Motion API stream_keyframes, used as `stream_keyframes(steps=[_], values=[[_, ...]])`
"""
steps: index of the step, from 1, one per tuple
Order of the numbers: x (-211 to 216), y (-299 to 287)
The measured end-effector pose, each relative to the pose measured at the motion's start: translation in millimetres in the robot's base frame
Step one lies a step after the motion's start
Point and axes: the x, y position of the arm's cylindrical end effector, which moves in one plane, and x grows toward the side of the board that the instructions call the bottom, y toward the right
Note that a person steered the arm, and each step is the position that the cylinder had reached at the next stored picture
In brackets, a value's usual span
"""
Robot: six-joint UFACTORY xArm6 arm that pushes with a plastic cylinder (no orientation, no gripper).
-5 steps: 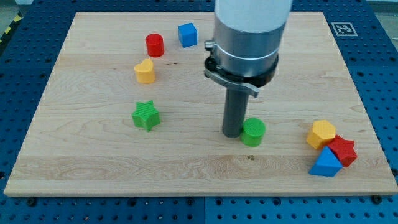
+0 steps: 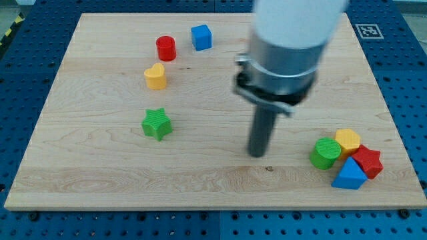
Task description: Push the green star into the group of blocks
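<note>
The green star (image 2: 157,124) lies on the wooden board at the view's left of centre. My tip (image 2: 257,153) rests on the board well to the star's right, blurred by motion. At the view's lower right a group of blocks sits together: a green cylinder (image 2: 325,153), a yellow hexagon block (image 2: 347,141), a red star (image 2: 368,162) and a blue triangle block (image 2: 349,176). My tip is between the green star and this group, apart from both.
A yellow heart block (image 2: 155,77), a red cylinder (image 2: 165,48) and a blue cube (image 2: 201,37) lie at the view's upper left. The board's edges (image 2: 213,212) border a blue perforated table.
The green cylinder has moved right, from beside my tip to touching the group at lower right. My tip has shifted slightly right and now stands apart from the cylinder.
</note>
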Motion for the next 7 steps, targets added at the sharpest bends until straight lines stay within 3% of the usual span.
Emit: stream_keyframes(steps=[2,3,5,7], values=[[3,-203],[-33,-256],[-48,-250],[-48,-185]])
